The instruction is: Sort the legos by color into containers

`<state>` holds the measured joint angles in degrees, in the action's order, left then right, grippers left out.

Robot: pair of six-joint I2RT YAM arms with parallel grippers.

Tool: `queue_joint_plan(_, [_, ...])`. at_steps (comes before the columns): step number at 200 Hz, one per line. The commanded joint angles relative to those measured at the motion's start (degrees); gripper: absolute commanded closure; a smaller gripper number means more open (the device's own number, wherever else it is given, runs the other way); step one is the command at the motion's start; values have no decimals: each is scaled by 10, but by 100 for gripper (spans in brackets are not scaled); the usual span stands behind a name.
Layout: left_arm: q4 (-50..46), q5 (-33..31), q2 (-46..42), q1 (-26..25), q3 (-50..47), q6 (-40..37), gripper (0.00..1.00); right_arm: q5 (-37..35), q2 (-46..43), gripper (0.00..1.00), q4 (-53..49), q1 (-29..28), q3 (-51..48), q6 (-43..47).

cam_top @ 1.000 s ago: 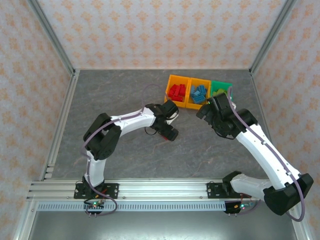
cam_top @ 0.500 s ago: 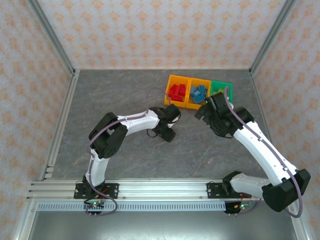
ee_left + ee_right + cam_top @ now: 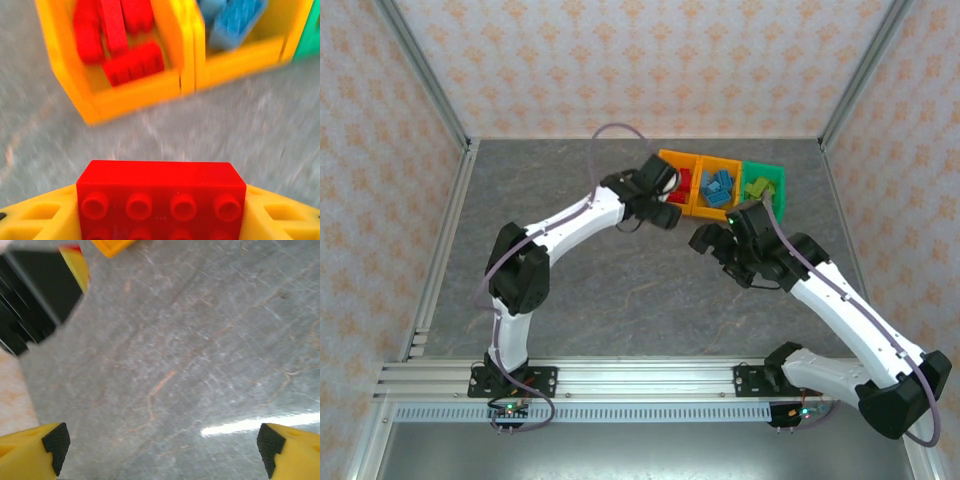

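In the left wrist view a red lego [image 3: 161, 197] sits studs-up between the yellow fingers of my left gripper [image 3: 161, 212], which is shut on it. Just beyond it stands the left orange container [image 3: 132, 95] with several red legos [image 3: 120, 45]. The middle orange container [image 3: 240, 57] holds blue legos [image 3: 235, 22], and the green container [image 3: 312, 35] shows at the right edge. From above, my left gripper [image 3: 664, 205] hovers at the near side of the red-filled container [image 3: 670, 205]. My right gripper [image 3: 705, 240] is open over bare table, nothing between its fingers [image 3: 55, 440].
The three joined containers stand at the back right of the grey table [image 3: 570, 250], the green one [image 3: 772, 178] holding yellow-green legos [image 3: 756, 187]. In the right wrist view the left arm's black body [image 3: 35, 290] and an orange container corner [image 3: 110, 245] sit at the top left.
My left gripper has carried the red lego from mid-table back to the near edge of the left orange container. My right gripper has drawn left and nearer, away from the green container.
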<state>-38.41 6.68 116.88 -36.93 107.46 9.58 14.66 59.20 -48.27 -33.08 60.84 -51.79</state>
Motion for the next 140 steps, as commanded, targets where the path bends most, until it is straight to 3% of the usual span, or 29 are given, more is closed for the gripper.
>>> queue_joint_plan(1, [-19,-29,77,14,92,34,44,-21,-2,2,36,-2,-4,-33])
queue_joint_plan(32, [-14,-35,153,22,209,60,42,-44,-12,1,5,-3,5,-32])
queue_joint_plan(79, [-59,-61,248,26,367,57,17,-73,-55,2,-10,-2,-10,-55])
queue_joint_plan(120, [-67,-41,187,27,335,25,10,-96,-86,1,-8,-2,-39,-62])
queue_joint_plan(140, [-54,-3,107,25,254,29,10,-129,-80,1,-11,-2,-35,-39])
